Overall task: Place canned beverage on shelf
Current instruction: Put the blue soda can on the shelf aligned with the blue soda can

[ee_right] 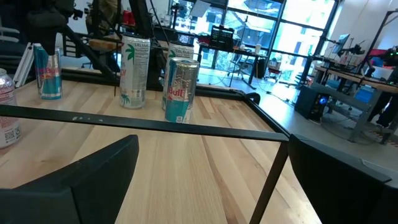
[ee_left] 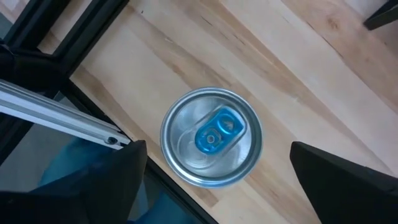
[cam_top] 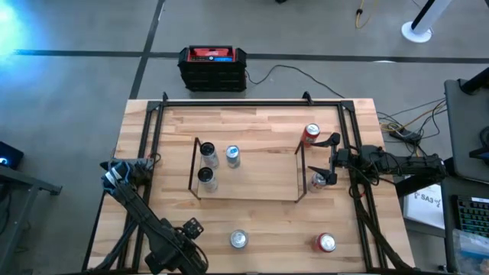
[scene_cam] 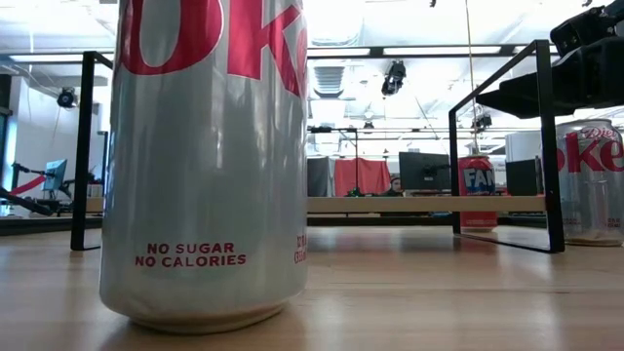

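The shelf (cam_top: 244,195), a low rack with thin black end frames and a light wooden deck, is seen in the middle of the table (cam_top: 252,122). Three cans are stood on its deck at the left end: two dark-topped cans (cam_top: 208,155) (cam_top: 205,179) close to the left end frame and a blue-tabbed can (cam_top: 233,156) just beside the first of them. The right gripper (cam_top: 334,160) is held at the shelf's right end frame, near the table's right edge, with its jaws spread wide and nothing seen between them; a silver can (cam_top: 318,180) is stood just beside its lower fingertip, outside the shelf, though contact cannot be told. A red-topped can (cam_top: 311,134) is stood on the table just behind that end of the shelf. The left gripper (ee_left: 214,180) is held above a silver can with a blue tab (ee_left: 211,137) near the table's front edge, and its jaws are parted wide on either side of the can without touching it. In the high view another silver can (cam_top: 239,240) is seen well in front of the shelf, and another red-topped can (cam_top: 326,243) is stood near the table's front right corner. In the low view a silver can with red lettering (scene_cam: 205,161) is seen large and upright at the front edge.
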Controlling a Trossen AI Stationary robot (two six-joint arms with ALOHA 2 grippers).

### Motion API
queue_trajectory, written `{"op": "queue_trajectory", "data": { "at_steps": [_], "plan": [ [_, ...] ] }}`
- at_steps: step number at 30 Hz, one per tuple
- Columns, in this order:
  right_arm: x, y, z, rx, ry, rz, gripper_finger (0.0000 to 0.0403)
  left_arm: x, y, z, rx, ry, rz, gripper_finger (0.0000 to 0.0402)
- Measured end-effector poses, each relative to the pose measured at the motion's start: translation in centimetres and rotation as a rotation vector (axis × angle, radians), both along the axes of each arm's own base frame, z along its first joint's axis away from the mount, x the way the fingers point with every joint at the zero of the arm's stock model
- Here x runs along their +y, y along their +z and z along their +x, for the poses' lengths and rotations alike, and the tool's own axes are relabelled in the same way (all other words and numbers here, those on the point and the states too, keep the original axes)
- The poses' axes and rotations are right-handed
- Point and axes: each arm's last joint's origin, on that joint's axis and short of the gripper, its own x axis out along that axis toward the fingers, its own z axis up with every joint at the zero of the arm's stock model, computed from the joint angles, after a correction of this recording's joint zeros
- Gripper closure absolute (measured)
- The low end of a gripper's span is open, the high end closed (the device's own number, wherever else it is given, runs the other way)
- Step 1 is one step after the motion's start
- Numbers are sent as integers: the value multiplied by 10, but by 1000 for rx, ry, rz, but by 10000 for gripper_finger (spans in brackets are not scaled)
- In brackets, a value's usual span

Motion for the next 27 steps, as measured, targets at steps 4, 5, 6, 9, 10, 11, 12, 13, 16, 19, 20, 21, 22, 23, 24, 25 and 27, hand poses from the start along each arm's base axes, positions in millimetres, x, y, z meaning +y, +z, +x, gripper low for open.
{"op": "queue_trajectory", "data": {
  "at_steps": [4,5,6,9,10,11,12,13,16,19,20,21,22,23,24,25,27],
  "plan": [
    [0,0,0,0,0,0,5,1,0,0,3,0,5,34],
    [0,0,0,0,0,0,5,1,-1,0,4,0,7,34],
    [0,0,0,0,0,0,5,1,-1,-1,6,0,9,35],
    [0,0,0,0,0,0,5,0,-3,-2,10,-6,13,35],
    [0,0,0,0,0,0,5,0,-4,-2,11,-6,13,35],
    [0,0,0,0,0,0,5,0,-5,-3,12,-7,15,35],
    [0,0,0,-1,0,0,5,-1,-6,-3,12,-8,15,35],
    [0,0,0,0,0,0,5,-1,-6,-4,14,-9,16,35],
    [0,0,0,0,0,0,5,-1,-10,-4,13,-10,15,35],
    [0,0,0,0,0,0,5,0,-16,-4,21,-10,28,37],
    [0,0,0,0,0,0,5,0,-18,-5,21,-11,34,40],
    [0,0,0,0,0,0,5,1,-18,-5,21,-11,38,44],
    [0,0,0,0,0,0,5,1,-19,-5,18,-12,39,49],
    [0,0,0,0,0,0,5,1,-19,-4,13,-13,39,55],
    [0,0,0,0,0,0,5,1,-19,-4,11,-13,41,63],
    [0,0,0,0,0,0,5,1,-19,-4,11,-13,41,72],
    [0,0,0,0,0,0,5,1,-19,-4,11,-13,41,94]
  ]
}}
